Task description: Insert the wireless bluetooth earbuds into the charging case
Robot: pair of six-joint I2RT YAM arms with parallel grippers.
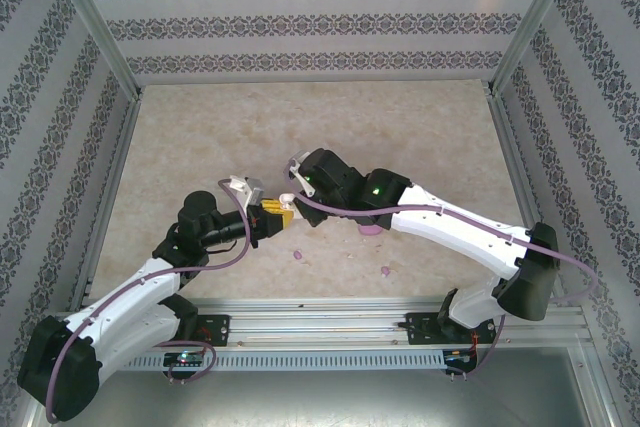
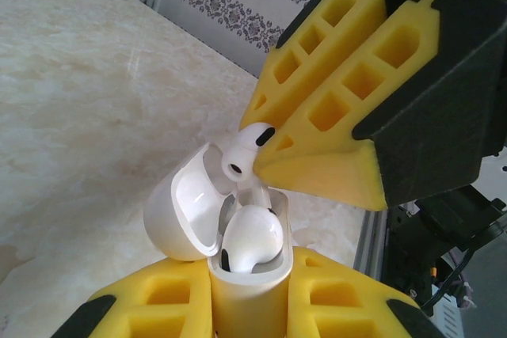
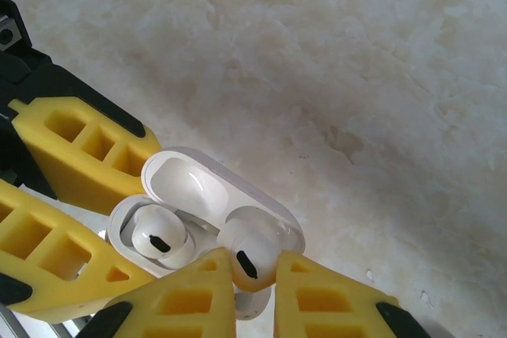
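Observation:
My left gripper (image 2: 249, 286) is shut on the white charging case (image 2: 247, 298) and holds it upright with its lid (image 2: 181, 210) flipped open. One white earbud (image 2: 252, 241) sits in a slot of the case. My right gripper (image 3: 255, 275) is shut on the other white earbud (image 3: 255, 257), just above the free slot, with its stem reaching down into the case (image 3: 207, 210). From above, the two grippers (image 1: 285, 209) meet at mid-table. Two lilac earbuds (image 1: 297, 254) (image 1: 385, 271) lie on the table near the front.
A purple case (image 1: 370, 230) lies on the table under the right arm's forearm. Patterned walls and metal posts (image 1: 95, 27) fence the marble tabletop (image 1: 300, 127). A metal rail (image 1: 330, 307) runs along the near edge.

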